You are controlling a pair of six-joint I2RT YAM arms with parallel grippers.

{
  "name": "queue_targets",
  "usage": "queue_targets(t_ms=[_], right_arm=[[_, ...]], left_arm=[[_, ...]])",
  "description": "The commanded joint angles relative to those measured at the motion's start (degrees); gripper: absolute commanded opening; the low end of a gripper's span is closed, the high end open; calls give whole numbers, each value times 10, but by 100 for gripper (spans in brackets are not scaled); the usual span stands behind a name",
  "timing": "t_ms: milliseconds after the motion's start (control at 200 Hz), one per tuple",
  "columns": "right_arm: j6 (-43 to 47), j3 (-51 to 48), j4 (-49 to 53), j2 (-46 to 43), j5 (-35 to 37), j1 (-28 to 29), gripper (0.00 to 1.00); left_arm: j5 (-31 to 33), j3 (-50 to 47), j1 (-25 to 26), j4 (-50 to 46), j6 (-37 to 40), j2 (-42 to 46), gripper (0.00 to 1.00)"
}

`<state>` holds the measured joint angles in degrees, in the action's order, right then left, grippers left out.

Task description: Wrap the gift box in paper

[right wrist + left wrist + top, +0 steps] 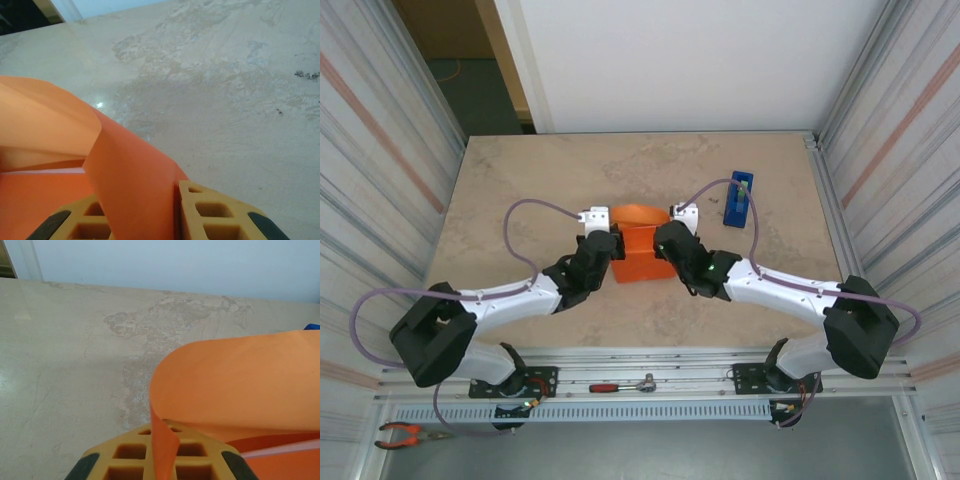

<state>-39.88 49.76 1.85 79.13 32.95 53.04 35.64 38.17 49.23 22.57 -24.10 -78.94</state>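
At the near edge, a pair of orange-handled pliers is seen on the lower ledge at the left. A red-handled hand tool lies on the metal rail between the two arm bases. From those bases the left arm and the right arm are angled inward over the marble-patterned tabletop and meet near its middle.

There the paper is found, bright orange, its near part standing upright and its far edge lifted into a curl between the two wrists. The left gripper is closed all the way. A thin edge of the sheet is pinched between its yellow fingers, and the raised flap arches off to the right. The right gripper is drawn in around a fold of the same sheet. The fold runs down into the narrow gap beside its yellow fingers, so the paper is gripped from both sides.

The gift box is almost wholly covered. Only a thin pale pink strip is seen under the lifted flap, at the centre of the sheet and between the grippers.

Farther back and to the right, a blue tape dispenser stands well apart from the paper. The table is closed off at the far side by a white wall.
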Motion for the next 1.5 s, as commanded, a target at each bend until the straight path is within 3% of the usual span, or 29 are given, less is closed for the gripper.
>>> queue_targets(t_ms=[0, 195, 306, 521, 772, 1062, 1348, 1498], right_arm=[[7, 11, 33, 12, -24, -4, 0], [-19, -12, 36, 15, -32, -7, 0], [-22, -12, 42, 17, -33, -7, 0], [-35, -19, 42, 22, -37, -7, 0], [-39, -21, 43, 25, -40, -5, 0], [-42, -25, 46, 20, -42, -4, 0], [-47, -26, 49, 9, -57, -5, 0], [-35, -4, 63, -26, -109, -24, 35]], left_arm=[[-33, 25, 8, 18, -3, -6, 8], [-80, 5, -21, 21, -16, 69, 41], [-75, -20, -31, 15, -28, 129, 57], [-59, -56, -24, -20, -51, 193, 66], [-52, -45, 3, -2, -44, 129, 70], [-27, 5, 2, 15, -9, 27, 67], [3, 0, 0, 4, -20, 11, 28], [14, -11, 4, -6, -29, 14, 20]])
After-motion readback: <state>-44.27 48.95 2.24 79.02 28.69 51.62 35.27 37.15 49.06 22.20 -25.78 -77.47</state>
